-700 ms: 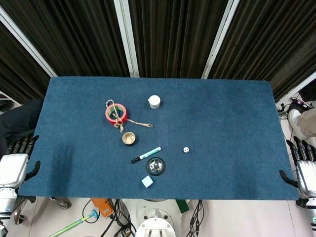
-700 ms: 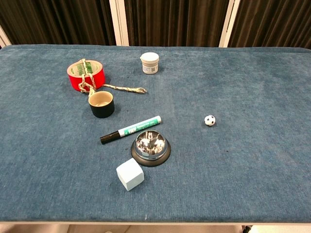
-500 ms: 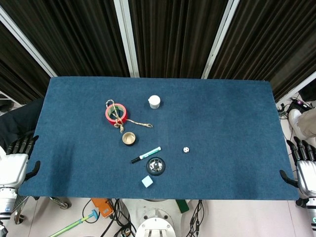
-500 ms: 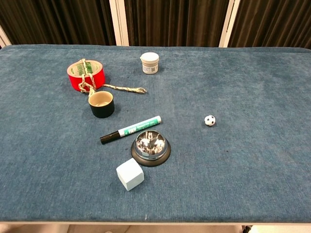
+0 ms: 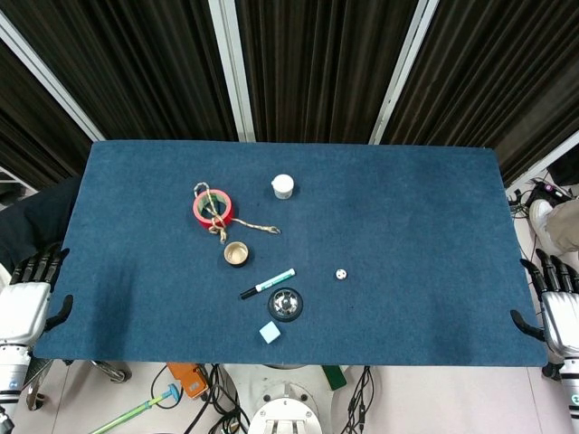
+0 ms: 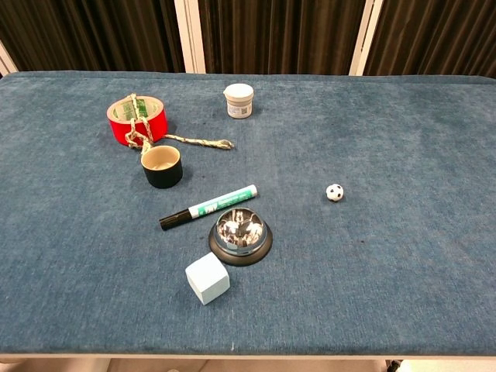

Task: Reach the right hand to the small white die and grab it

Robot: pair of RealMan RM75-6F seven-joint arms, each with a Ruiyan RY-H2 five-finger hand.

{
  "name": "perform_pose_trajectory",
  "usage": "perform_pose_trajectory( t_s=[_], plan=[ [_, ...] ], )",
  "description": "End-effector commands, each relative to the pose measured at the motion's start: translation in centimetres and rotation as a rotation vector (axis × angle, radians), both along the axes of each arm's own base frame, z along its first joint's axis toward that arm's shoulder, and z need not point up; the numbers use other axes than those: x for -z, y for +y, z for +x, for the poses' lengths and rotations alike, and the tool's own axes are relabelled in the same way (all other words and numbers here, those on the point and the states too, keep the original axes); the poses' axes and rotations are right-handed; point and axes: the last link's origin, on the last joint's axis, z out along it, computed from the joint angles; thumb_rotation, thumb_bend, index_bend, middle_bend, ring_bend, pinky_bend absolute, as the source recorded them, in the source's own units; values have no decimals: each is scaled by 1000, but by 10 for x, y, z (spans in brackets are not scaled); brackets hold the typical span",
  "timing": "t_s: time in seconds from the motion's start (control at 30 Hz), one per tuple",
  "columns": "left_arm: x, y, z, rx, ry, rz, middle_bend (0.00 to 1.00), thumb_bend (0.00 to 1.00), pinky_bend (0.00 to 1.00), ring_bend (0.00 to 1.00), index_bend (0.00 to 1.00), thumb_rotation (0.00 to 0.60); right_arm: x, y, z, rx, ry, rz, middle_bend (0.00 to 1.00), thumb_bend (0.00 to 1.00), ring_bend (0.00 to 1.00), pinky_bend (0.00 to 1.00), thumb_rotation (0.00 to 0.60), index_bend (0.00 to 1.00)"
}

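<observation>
The table is covered in deep blue felt. The die is white with black spots. The tape roll is red — a tan rope is laid across it. A white jar, a black cup with a tan inside, a white-and-green marker capped in black, a chrome bell on a black base and a pale blue cube are seen.
</observation>
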Motion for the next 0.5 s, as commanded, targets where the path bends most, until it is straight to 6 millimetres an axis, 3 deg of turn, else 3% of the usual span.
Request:
perform_pose_trajectory(
  t_s=[0.03, 0.23, 0.5],
  plan=[
    [0, 0, 0, -3, 1, 1, 0, 416, 95, 17, 31, 600, 14, -13, 0, -12, -11, 64, 32, 375, 40, 117, 600, 215],
    [0, 0, 0, 0, 3, -4, 0, 416, 95, 17, 31, 600, 50, -55, 16, -67, -60, 261, 32, 375, 40, 107, 600, 264],
    [-3, 0, -3, -27, -14, 5, 0, 417, 95, 17, 31, 600, 108, -106, 63, -192, -90, 444, 32, 374, 49, 84, 600, 313]
  ],
)
